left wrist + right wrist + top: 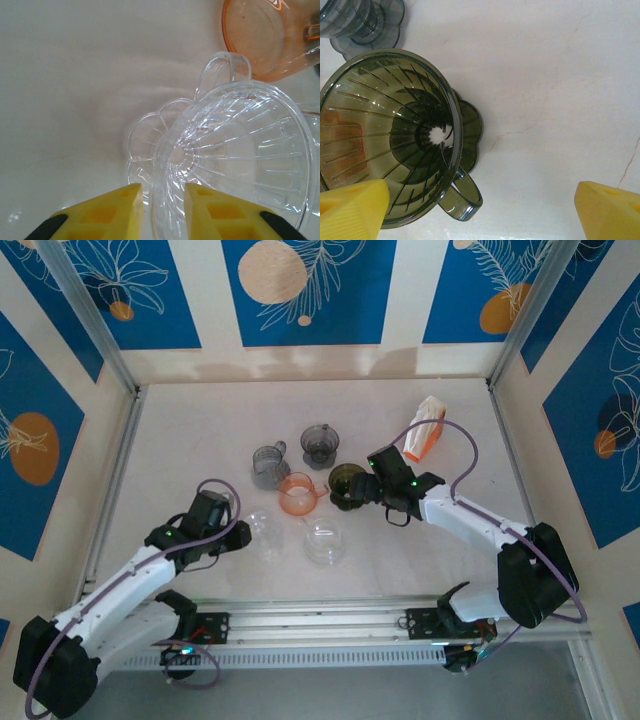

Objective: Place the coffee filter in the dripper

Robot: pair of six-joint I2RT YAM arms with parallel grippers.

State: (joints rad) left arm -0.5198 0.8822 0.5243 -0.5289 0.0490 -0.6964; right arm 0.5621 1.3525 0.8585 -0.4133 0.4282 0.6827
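Coffee filter packet point(428, 427), white with an orange end, lies near the far right corner of the table point(190, 430), well apart from every dripper. Its print is too small to read, and the filters inside cannot be made out.

Six vessels cluster around the table's middle. The clear dripper point(235, 155) sits toward the near edge on the left arm's side. The left gripper point(164, 202) has its yellow fingers point(112, 215) set close on either side of that dripper's rim wall. The plastic is so transparent that I cannot tell whether the pads actually press it, and the bottom of the left wrist view cuts off the lower part of both fingers. The dripper's scalloped foot and loop handle are faint but readable. Beyond it, the orange jug point(260, 40) is clipped by the top edge of that view.

From above, a clear jug point(325, 540) stands just right of the clear dripper, barely distinct from the pale table.

The right gripper point(481, 192) is spread wide, with only its two yellow tips in view. The olive dripper point(390, 135) is just beside one tip and partly within the gap; contact there is unclear.

Farthest back stand a lighter grey dripper point(270, 465) and a darker grey dripper point(320, 445). One of them, I cannot tell which, is cut by the top left corner of the right wrist view.
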